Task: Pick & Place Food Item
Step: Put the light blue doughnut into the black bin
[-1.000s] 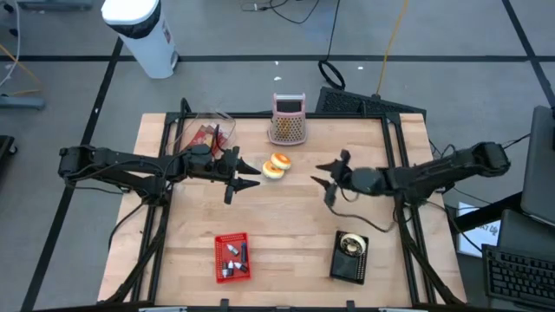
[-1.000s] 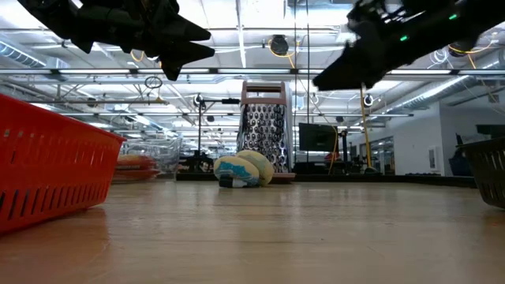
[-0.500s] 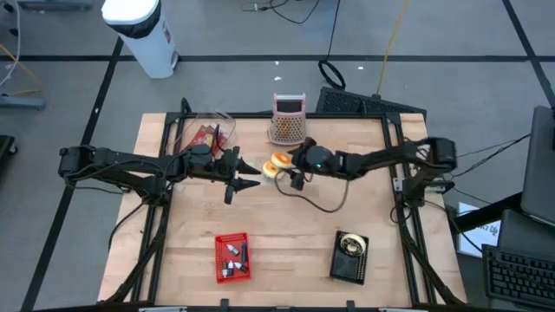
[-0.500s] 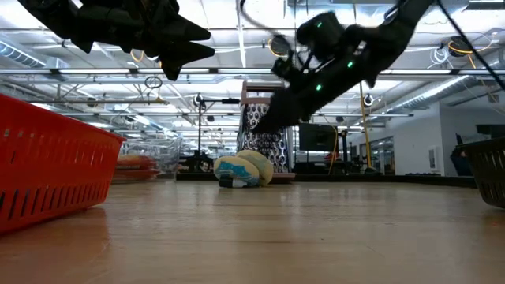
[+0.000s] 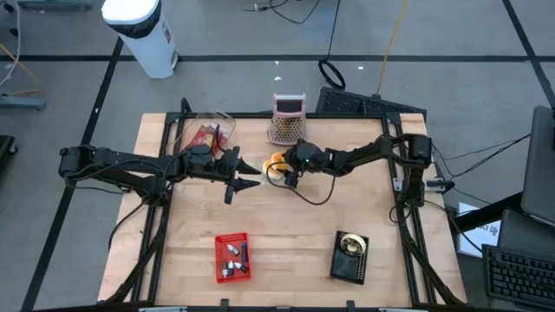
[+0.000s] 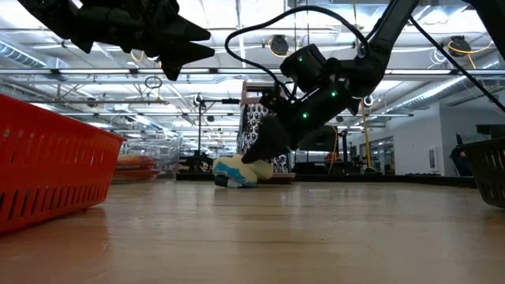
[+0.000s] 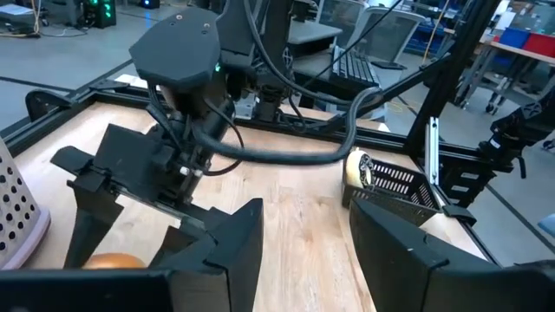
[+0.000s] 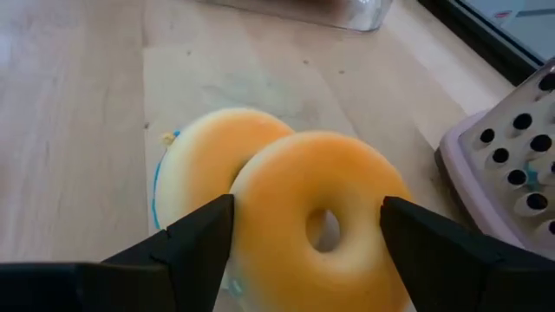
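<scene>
Golden-orange, the ring donut [image 8: 319, 227] lies on the wooden tabletop [image 5: 286, 234] near the grater [image 5: 288, 120]. The right gripper [image 8: 303, 247], released wide, straddles it: the grasp step. Next it probably needs to clench, then lift. The left gripper [image 5: 245, 174] waits beside it, jaws parted and empty.

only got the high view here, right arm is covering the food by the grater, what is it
Observer: Two ring donuts leaning together; the near one has a plain golden top.
Operator: right hand open or closed
Observer: Open. In the right wrist view the right hand has a finger on each side of the near donut, not visibly pressing it.
Operator: are they off the table
Observer: No. The low view shows them resting on the wooden table, in front of the grater.
Operator: left arm
Observer: The left hand hangs high above the table, holding nothing.
</scene>
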`<action>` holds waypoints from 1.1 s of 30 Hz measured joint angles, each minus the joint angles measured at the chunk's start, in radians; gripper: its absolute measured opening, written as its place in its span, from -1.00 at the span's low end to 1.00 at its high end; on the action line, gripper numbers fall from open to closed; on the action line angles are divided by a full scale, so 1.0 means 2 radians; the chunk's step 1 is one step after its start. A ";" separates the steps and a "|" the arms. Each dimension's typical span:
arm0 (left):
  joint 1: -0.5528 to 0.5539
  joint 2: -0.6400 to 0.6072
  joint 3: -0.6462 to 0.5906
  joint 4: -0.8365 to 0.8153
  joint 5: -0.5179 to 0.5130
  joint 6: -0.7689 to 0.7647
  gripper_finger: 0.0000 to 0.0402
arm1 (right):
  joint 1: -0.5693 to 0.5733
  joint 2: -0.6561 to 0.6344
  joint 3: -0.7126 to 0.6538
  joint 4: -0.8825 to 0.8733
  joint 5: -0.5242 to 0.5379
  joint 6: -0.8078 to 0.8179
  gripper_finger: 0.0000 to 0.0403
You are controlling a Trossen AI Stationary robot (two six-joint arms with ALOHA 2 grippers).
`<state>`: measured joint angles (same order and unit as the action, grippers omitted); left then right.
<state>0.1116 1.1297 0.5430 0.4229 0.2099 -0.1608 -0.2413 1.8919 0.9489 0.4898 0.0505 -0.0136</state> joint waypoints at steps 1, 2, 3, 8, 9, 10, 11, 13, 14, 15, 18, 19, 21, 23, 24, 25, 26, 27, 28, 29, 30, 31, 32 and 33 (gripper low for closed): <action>0.000 0.000 0.000 0.000 0.000 0.000 -0.13 | 0.000 0.000 0.000 -0.002 0.000 -0.003 0.38; 0.000 0.000 0.000 0.000 0.000 0.000 -0.13 | 0.000 0.000 0.000 -0.004 0.000 -0.006 0.37; 0.000 0.000 0.000 0.000 0.000 0.000 -0.13 | 0.000 0.000 0.000 -0.005 0.000 -0.009 0.36; 0.000 0.000 0.000 0.000 0.000 0.000 -0.13 | 0.012 -0.017 -0.001 -0.036 0.000 -0.021 0.34; 0.000 0.000 0.000 0.000 0.000 0.000 -0.13 | 0.016 -0.021 -0.001 -0.037 0.000 -0.029 0.34; 0.000 0.000 0.000 0.000 0.000 0.000 -0.13 | 0.020 -0.026 -0.001 -0.041 0.000 -0.036 0.34; 0.000 0.000 0.000 0.000 0.000 0.000 -0.13 | 0.024 -0.033 -0.001 -0.047 -0.001 -0.044 0.35; 0.000 0.000 0.000 0.000 0.000 0.000 -0.13 | 0.031 -0.046 -0.002 -0.049 -0.001 -0.057 0.35; 0.000 0.000 0.000 0.000 0.000 0.000 -0.13 | 0.034 -0.051 -0.001 -0.049 -0.001 -0.063 0.34; 0.000 0.000 0.000 0.000 0.000 0.000 -0.13 | 0.037 -0.053 -0.001 -0.049 -0.001 -0.068 0.34; 0.000 0.000 0.000 0.000 0.000 0.000 -0.13 | 0.041 -0.052 -0.001 -0.063 -0.001 -0.076 0.32; 0.000 0.000 0.000 0.000 0.000 0.000 -0.13 | 0.041 -0.051 -0.001 -0.067 0.001 -0.077 0.32; 0.000 0.000 0.000 0.000 0.000 0.000 -0.13 | 0.041 -0.050 -0.001 -0.068 0.017 -0.080 0.32; 0.000 0.000 0.000 0.000 0.000 0.000 -0.13 | 0.041 -0.043 -0.001 -0.067 0.048 -0.084 0.32; 0.000 0.000 0.000 0.000 0.000 0.000 -0.13 | 0.040 -0.041 -0.001 -0.074 0.061 -0.085 0.32; 0.000 0.000 0.000 0.000 0.000 -0.001 -0.13 | 0.039 -0.041 -0.003 -0.077 0.066 -0.087 0.31; 0.000 0.000 0.000 0.006 0.000 -0.011 -0.13 | 0.037 -0.041 -0.003 -0.075 0.066 -0.089 0.31; 0.000 0.001 0.000 0.026 0.000 -0.023 -0.13 | 0.036 -0.042 -0.002 -0.072 0.064 -0.089 0.31; 0.000 0.001 0.001 0.049 -0.001 -0.034 -0.13 | 0.036 -0.042 -0.001 -0.070 0.065 -0.089 0.31; 0.000 0.000 0.002 0.071 -0.002 -0.042 -0.13 | 0.036 -0.043 -0.001 -0.070 0.066 -0.089 0.31; 0.000 -0.001 0.002 0.089 -0.003 -0.046 -0.13 | 0.036 -0.043 -0.001 -0.072 0.065 -0.085 0.31; 0.000 -0.001 0.002 0.103 -0.004 -0.049 -0.13 | 0.036 -0.042 -0.001 -0.073 0.065 -0.081 0.31; 0.000 0.000 0.002 0.112 -0.004 -0.052 -0.13 | 0.036 -0.042 -0.001 -0.073 0.064 -0.078 0.31; 0.000 0.000 0.002 0.123 -0.004 -0.052 -0.13 | 0.037 -0.042 -0.001 -0.073 0.064 -0.076 0.31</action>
<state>0.1116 1.1301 0.5476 0.6680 0.2012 -0.2653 -0.1663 1.8076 0.9466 0.3444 0.1793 -0.1650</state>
